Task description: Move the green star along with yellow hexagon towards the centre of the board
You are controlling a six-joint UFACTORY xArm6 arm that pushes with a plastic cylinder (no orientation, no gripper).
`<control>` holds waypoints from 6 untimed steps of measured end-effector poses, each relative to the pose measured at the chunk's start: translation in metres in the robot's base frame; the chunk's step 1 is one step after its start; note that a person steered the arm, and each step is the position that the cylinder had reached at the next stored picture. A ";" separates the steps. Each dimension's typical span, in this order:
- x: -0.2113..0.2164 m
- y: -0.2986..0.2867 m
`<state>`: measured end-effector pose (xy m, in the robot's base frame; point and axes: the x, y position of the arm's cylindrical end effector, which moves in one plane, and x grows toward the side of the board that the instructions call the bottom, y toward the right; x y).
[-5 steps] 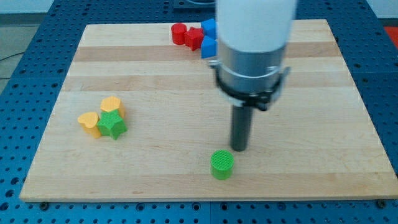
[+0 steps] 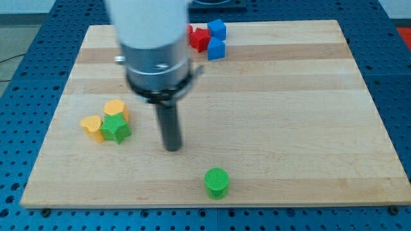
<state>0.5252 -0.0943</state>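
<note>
The green star (image 2: 115,128) lies at the board's left, touching two yellow blocks: a yellow hexagon (image 2: 115,108) just above it and a yellow heart-like block (image 2: 92,126) to its left. My tip (image 2: 172,148) stands on the board to the right of the green star, about a star's width and a half away, touching no block.
A green cylinder (image 2: 217,183) sits near the bottom edge, below and right of my tip. Red blocks (image 2: 200,39) and two blue blocks (image 2: 216,38) cluster at the top edge, partly hidden behind the arm's white body (image 2: 149,38). The wooden board (image 2: 308,115) lies on a blue perforated table.
My tip has moved left across the board, from beside the green cylinder towards the green star. The green cylinder has shifted slightly left and down.
</note>
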 end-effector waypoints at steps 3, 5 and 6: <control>-0.015 -0.131; -0.078 -0.163; -0.086 -0.119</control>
